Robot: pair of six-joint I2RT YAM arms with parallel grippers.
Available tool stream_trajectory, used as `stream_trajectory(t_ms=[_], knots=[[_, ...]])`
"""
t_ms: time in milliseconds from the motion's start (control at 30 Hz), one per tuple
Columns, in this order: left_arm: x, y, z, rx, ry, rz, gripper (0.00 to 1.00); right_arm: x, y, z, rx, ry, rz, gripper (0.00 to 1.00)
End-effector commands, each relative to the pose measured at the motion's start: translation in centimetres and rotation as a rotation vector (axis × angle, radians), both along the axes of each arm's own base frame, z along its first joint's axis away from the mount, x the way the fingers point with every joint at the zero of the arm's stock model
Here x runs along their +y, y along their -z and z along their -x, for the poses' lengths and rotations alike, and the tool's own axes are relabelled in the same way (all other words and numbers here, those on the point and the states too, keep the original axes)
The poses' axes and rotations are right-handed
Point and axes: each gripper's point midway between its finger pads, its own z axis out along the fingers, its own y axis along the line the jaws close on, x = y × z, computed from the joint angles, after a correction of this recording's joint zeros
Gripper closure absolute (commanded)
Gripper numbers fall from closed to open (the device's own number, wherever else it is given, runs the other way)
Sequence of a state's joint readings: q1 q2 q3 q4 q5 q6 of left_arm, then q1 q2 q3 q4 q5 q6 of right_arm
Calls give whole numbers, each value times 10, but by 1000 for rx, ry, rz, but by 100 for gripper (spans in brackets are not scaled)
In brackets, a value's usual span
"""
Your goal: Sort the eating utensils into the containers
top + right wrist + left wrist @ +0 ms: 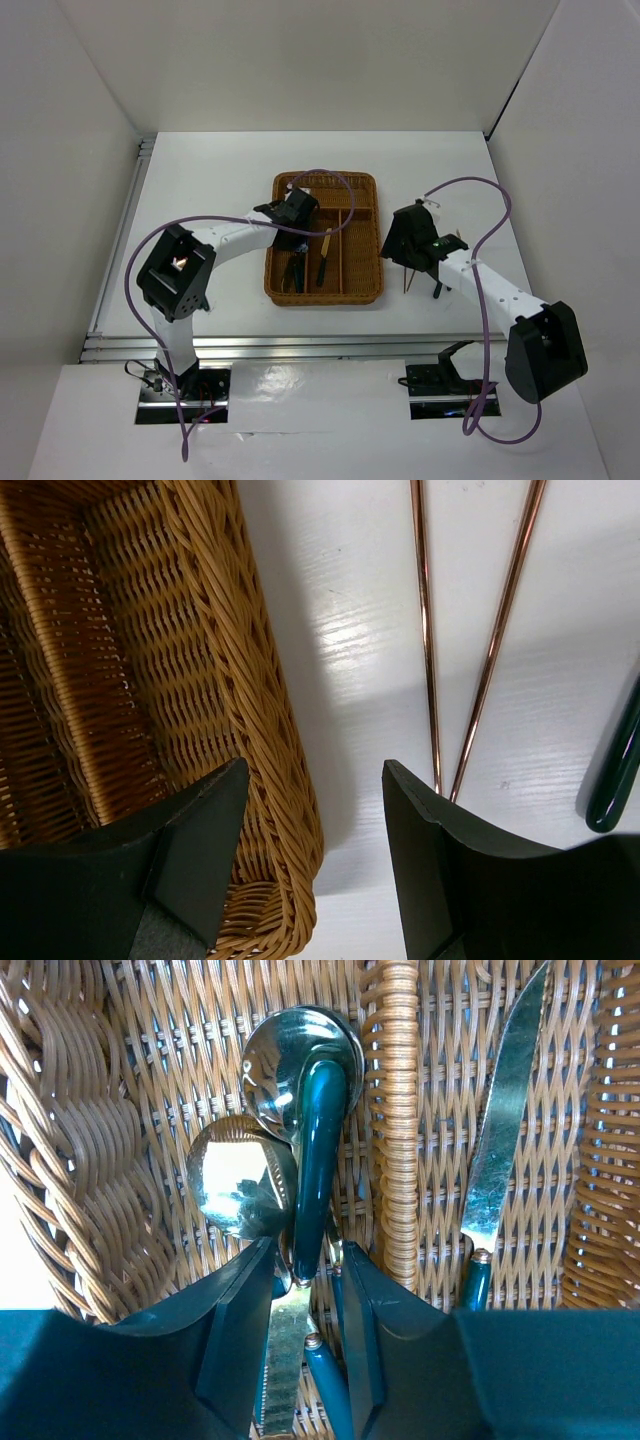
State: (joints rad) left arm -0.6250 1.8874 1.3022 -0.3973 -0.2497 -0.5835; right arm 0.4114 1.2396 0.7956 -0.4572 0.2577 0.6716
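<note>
The brown wicker tray [370, 290] lies mid-table. My left gripper [293, 215] reaches down into its left long slot. In the left wrist view, two silver spoon bowls [240, 1175] lie on the weave. A dark green handle [318, 1160] runs from between my fingertips over the upper bowl. The left gripper [307, 1260] has its jaws apart, with a gap on each side of the handle. A silver knife [500, 1140] lies in the neighbouring slot. My right gripper [315, 780] is open and empty, straddling the tray's right rim [270, 760]. Two thin chopsticks [425, 660] lie on the table ahead of it.
A dark green utensil handle [615, 770] lies on the table right of the chopsticks, also seen in the top view [437, 290]. Purple cables [490, 215] loop over both arms. White walls enclose the table at the left, back and right.
</note>
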Motion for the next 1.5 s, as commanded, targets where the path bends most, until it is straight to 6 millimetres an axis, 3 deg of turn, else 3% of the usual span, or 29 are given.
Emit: stream_trajectory(t_ms=[0,167,333,400,533,700,1067,1300,1333,1467], knots=[[-9,-20,-6,-59,40,30,53,-2,-2,-6,-26,12,1,36],[-8,-29,-15,-83,32,11,53,-2,-2,-6,-26,12,1,36],[3,-29,-5,-61,-14,-71,58,-1,-3,-8,-34,12,-3,36],[5,-41,-6,-84,-21,-67,58,0,-4,-10,-33,12,-2,36],[5,-47,1,-98,-21,-50,56,2,1,-11,-21,6,-5,36],[-4,-57,-8,-161,42,-25,55,4,-3,-13,-27,1,-15,36],[-12,-23,-19,-106,47,-67,55,3,-5,-14,-30,7,-7,36],[-8,-16,-19,-92,29,-92,55,3,-2,-14,-22,7,-4,36],[-6,-8,-16,-75,31,-105,55,3,-2,-14,-22,7,-4,36],[-13,-5,-18,-76,57,-54,55,3,-2,-14,-22,7,-4,36]])
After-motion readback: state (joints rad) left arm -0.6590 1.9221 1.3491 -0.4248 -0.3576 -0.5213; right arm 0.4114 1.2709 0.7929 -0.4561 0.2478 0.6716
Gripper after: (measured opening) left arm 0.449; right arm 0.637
